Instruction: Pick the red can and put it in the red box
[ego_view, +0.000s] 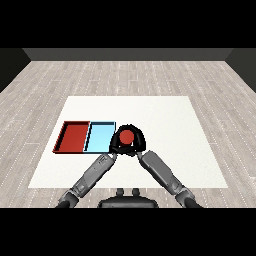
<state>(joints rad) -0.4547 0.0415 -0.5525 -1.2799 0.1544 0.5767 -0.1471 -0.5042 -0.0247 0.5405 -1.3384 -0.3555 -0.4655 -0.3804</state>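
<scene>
The red can (127, 135) shows as a red disc just right of the light blue tray (99, 136), in the middle of the table. Both black hands close around it: my left hand (116, 142) curls against its left side and my right hand (138, 142) curls over its right side and top. Whether the can rests on the table or is lifted, I cannot tell. The red tray (73, 136) lies at the far left, touching the blue tray, with nothing in it.
The white table (165, 125) spreads wide to the right and behind the hands. Both grey forearms come up from the lower corners and meet at the can. Grey wooden floor surrounds the table.
</scene>
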